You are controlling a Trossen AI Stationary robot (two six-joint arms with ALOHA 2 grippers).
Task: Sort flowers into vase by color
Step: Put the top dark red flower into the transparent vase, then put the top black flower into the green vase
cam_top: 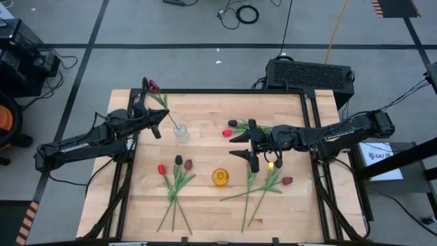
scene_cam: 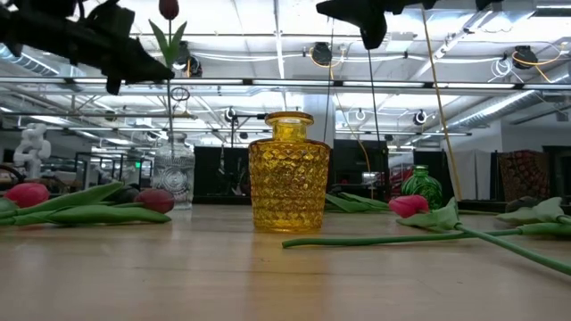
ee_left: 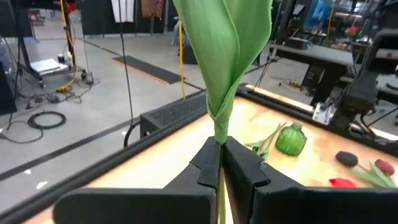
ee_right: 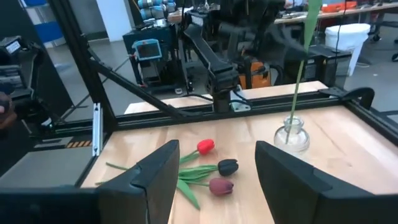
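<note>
Holding a maroon tulip (cam_top: 153, 87) by its thin green stem above the clear vase (cam_top: 181, 132), left gripper (ee_left: 221, 163) pinched; right gripper (cam_top: 251, 148) spread, empty, beside it.

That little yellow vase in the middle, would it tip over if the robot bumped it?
Probably not easily. The yellow vase looks squat, with a broad body and a short neck, and it stands flat on the table. It appears to be thick, textured glass, so it is likely heavy for its size and would slide rather than topple. A hard knock might still crack it.

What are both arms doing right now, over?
Left gripper shut on maroon tulip stem, its end in clear vase. Right gripper open, empty, mid-table. Nothing blocking.
</note>
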